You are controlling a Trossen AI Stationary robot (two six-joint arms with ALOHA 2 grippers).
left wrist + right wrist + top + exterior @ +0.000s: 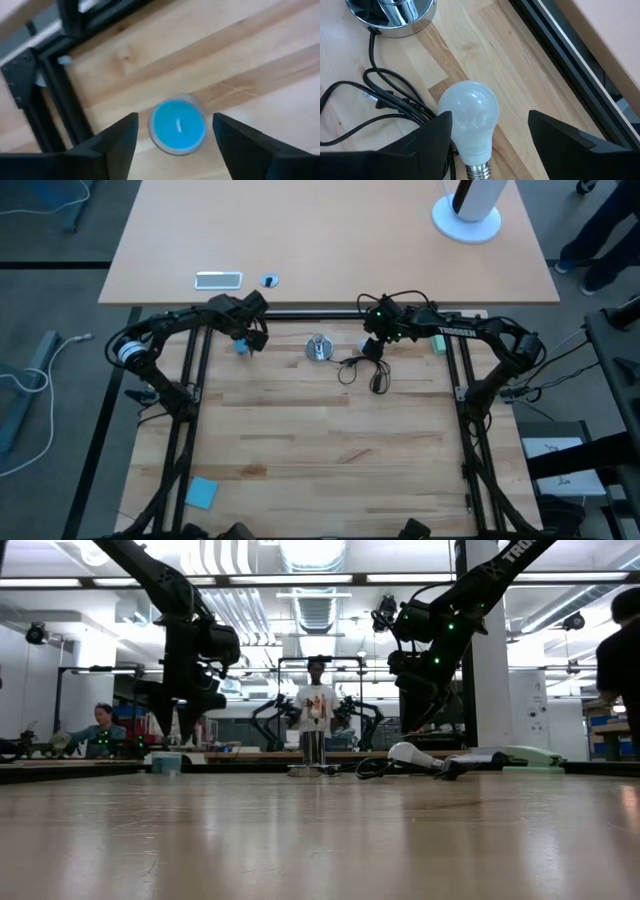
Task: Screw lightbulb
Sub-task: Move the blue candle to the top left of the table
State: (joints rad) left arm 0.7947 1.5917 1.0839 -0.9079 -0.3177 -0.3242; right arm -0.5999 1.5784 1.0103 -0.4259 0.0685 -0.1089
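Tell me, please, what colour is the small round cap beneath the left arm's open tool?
Bright blue cap, with a clear rim; the left wrist view shows it best.

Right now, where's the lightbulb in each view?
High view: hidden under the right pincer, right of the silver socket.
Low view: lightbulb lying on the table right of centre, below the right arm.
Left wrist view: not in it; only a blue cap shows.
Right wrist view: lightbulb between the open fingers.
Shared landmark: the socket and its black cord.
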